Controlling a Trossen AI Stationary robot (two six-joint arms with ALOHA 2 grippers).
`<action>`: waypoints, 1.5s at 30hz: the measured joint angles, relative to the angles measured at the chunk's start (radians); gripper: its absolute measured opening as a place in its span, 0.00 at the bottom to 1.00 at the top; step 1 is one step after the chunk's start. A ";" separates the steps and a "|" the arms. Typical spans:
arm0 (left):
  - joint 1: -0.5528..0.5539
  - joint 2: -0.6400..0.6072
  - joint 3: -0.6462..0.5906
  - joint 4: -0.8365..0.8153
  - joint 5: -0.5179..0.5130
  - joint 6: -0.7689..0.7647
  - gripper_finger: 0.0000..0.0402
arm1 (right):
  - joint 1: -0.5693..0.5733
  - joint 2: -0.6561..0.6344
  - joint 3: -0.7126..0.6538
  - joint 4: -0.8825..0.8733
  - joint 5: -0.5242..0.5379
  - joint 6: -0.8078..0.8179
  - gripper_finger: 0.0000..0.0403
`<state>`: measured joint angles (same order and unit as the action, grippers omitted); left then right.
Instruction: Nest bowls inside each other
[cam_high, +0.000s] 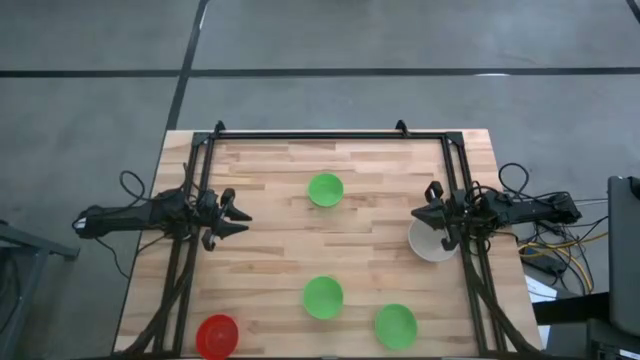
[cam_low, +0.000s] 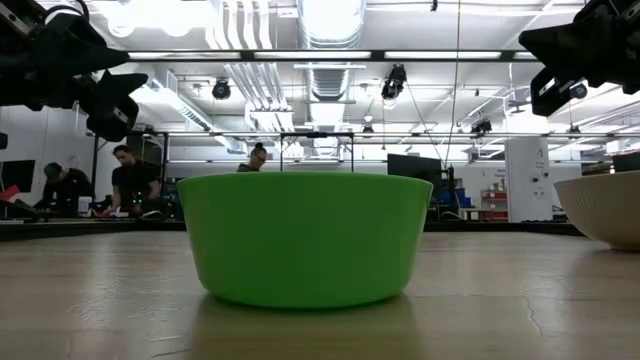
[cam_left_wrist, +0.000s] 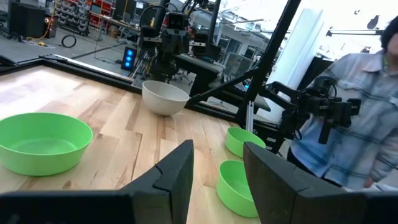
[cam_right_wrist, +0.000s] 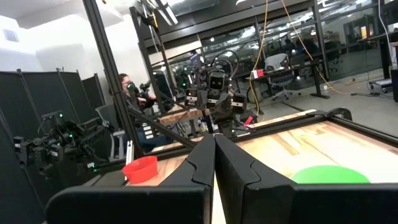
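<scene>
High view: five bowls (cam_high: 325, 189) lie scattered and apart on the surface (cam_high: 270, 250), none nested. The left gripper (cam_high: 238, 217) waits parted and empty. The right gripper (cam_high: 424, 211), closed and empty, hovers beside the white bowl (cam_high: 430, 245). Low view: a green bowl (cam_low: 304, 236) stands upright.

in the high view the red bowl (cam_high: 217, 336) runs off the bottom edge; the white-grey bowl (cam_high: 432, 241) at right is partly covered by the right gripper (cam_high: 431, 213); in the low view that bowl is cut by the right edge, and one green bowl (cam_low: 304, 236) in the centre blocks the table behind it; the people (cam_low: 130, 180) at far left are too small to make out.
</scene>
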<state>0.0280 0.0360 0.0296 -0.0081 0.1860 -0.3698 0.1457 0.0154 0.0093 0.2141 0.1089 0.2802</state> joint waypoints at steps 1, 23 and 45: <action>0.000 0.000 0.000 0.000 0.000 0.000 0.36 | 0.000 0.000 0.000 0.000 0.000 0.000 0.02; 0.000 0.000 0.000 0.000 0.000 0.000 0.36 | 0.000 0.000 0.000 0.000 0.000 -0.004 0.02; 0.000 0.000 0.000 0.000 0.000 0.000 0.36 | 0.000 0.000 0.000 0.000 0.024 0.053 0.02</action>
<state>0.0280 0.0360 0.0295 -0.0078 0.1860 -0.3698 0.1459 0.0155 0.0093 0.2139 0.1333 0.3336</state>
